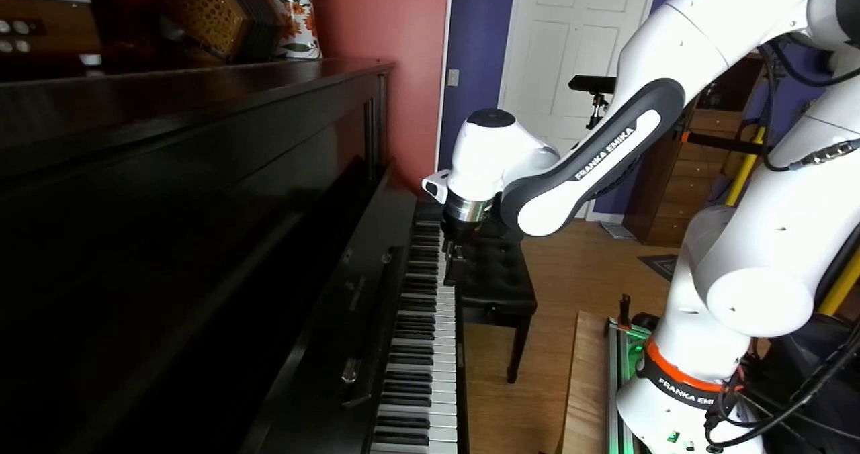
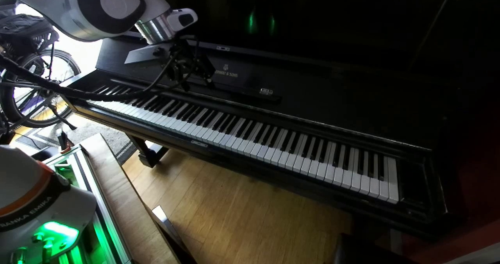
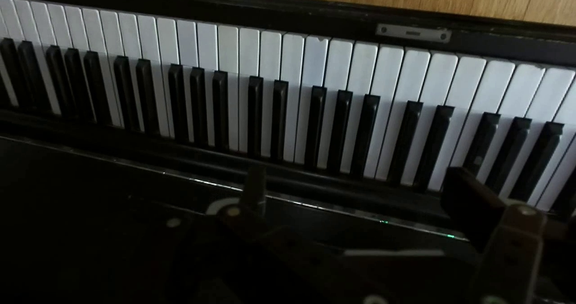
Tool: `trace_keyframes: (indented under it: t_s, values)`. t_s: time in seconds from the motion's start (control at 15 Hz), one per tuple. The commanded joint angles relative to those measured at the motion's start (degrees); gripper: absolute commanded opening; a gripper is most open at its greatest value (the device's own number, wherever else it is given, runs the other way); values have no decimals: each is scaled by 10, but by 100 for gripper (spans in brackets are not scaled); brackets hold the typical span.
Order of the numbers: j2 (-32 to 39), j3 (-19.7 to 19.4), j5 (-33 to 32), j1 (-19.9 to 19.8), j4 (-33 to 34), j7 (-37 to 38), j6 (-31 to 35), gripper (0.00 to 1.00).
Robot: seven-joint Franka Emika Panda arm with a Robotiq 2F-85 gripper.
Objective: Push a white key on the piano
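The glossy black upright piano [image 1: 269, 138] has its lid raised and a long row of white and black keys. Its white keys [image 2: 254, 148] run across the middle in an exterior view and show as a row in the wrist view [image 3: 270, 56]. My gripper [image 3: 355, 173] is open and empty, its two dark fingertips spread wide near the inner ends of the keys. In an exterior view the gripper [image 2: 198, 85] points down in front of the raised lid, apart from the keys. It also shows in an exterior view [image 1: 455, 273] near the key row. The gripper's body is very dark.
A black bench [image 1: 497, 273] stands beside the piano. A wooden table edge [image 2: 129, 209] lies near the robot base. A loose cable [image 2: 97, 96] hangs from the arm across part of the keys in that view. A concertina [image 1: 208, 17] sits on the piano top.
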Motion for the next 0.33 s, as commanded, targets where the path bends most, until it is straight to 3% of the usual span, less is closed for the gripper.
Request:
trace_keyframes:
  t_s: [0.0,0.27]
  values:
    - [-7,-3,-1,5,-1,4,-3,100]
    - [-21,0,-1,4,-6,9,-8,100]
